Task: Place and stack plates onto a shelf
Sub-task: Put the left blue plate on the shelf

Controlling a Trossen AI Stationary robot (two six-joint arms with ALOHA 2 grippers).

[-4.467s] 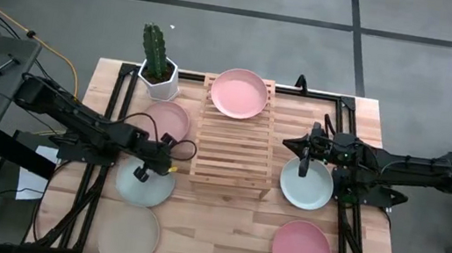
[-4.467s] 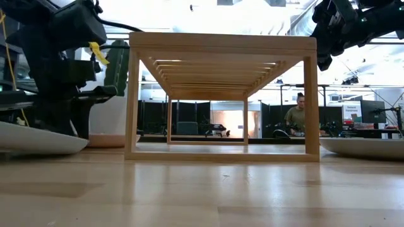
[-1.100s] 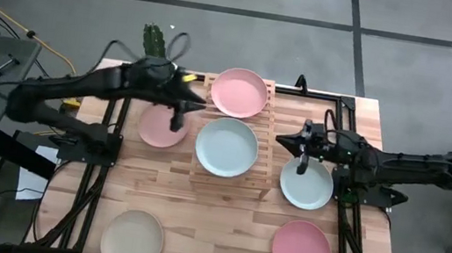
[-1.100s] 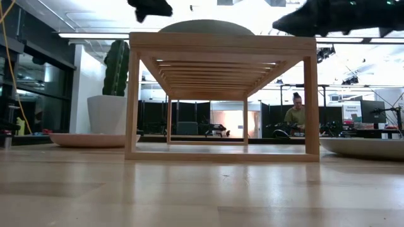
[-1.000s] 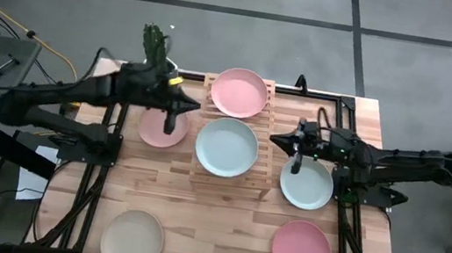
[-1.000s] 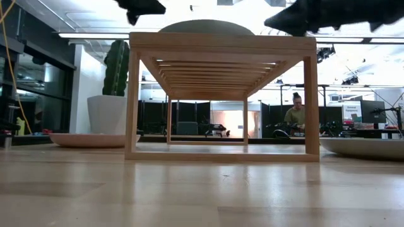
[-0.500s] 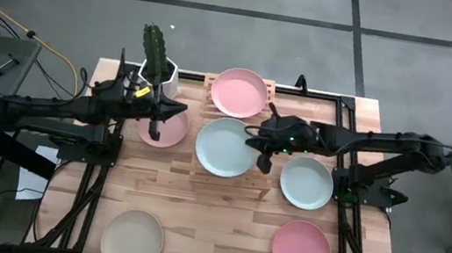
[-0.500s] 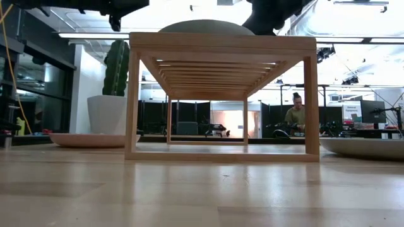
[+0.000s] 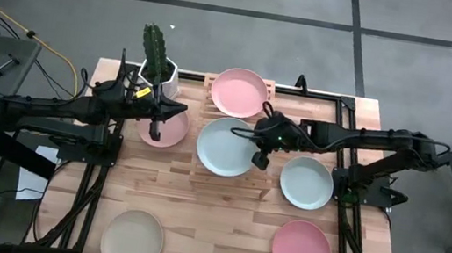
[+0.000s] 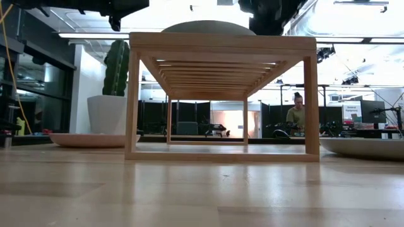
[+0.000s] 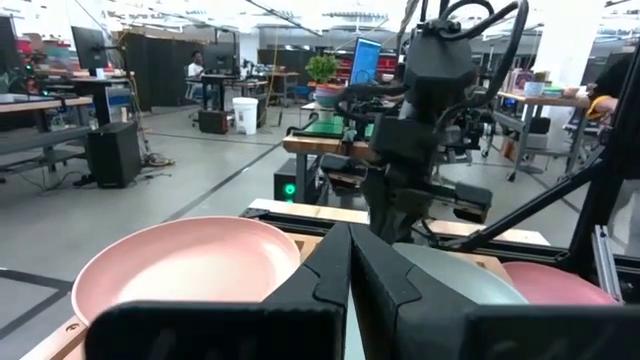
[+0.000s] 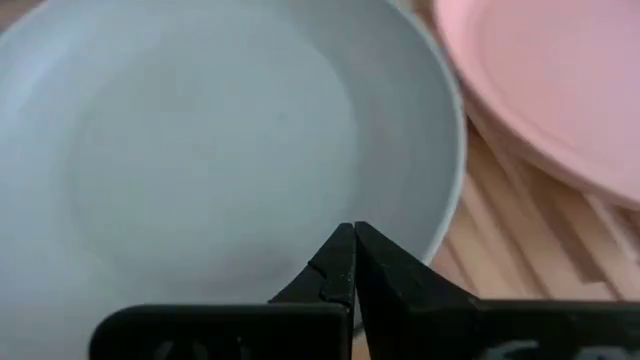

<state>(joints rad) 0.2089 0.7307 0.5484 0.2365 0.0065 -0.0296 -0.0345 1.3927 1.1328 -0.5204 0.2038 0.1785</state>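
Observation:
The light-wood shelf (image 9: 231, 182) stands mid-table. A pink plate (image 9: 239, 93) lies on its far end and a mint plate (image 9: 225, 147) on its near end, each resting flat on the slats. My right gripper (image 9: 255, 136) is shut and slants down over the mint plate's far-right part; in the right wrist view its tips (image 12: 352, 232) stand just inside the rim. My left gripper (image 9: 182, 111) is shut, points level toward the shelf and hangs above another pink plate (image 9: 162, 128) on the table. In the left wrist view its tips (image 11: 350, 232) meet. My right gripper comes slanting down from the table's right, its shut fingertips over the inside of the mint plate close to the far-right rim (image 12: 440, 150). Whether the tips touch the plate, I cannot tell.
A white pot with a cactus (image 9: 159, 68) stands at the shelf's far left. On the table lie a mint plate (image 9: 306, 182) right of the shelf, a pink plate (image 9: 300, 252) near right and a beige plate (image 9: 132, 239) near left. A person (image 10: 295, 116) sits far behind.
My right gripper has gone toward the table's left edge, from above the mint plate on the table to the shelf's mint plate, and has tipped downward. My left gripper has moved toward the table's far side and risen a lot.

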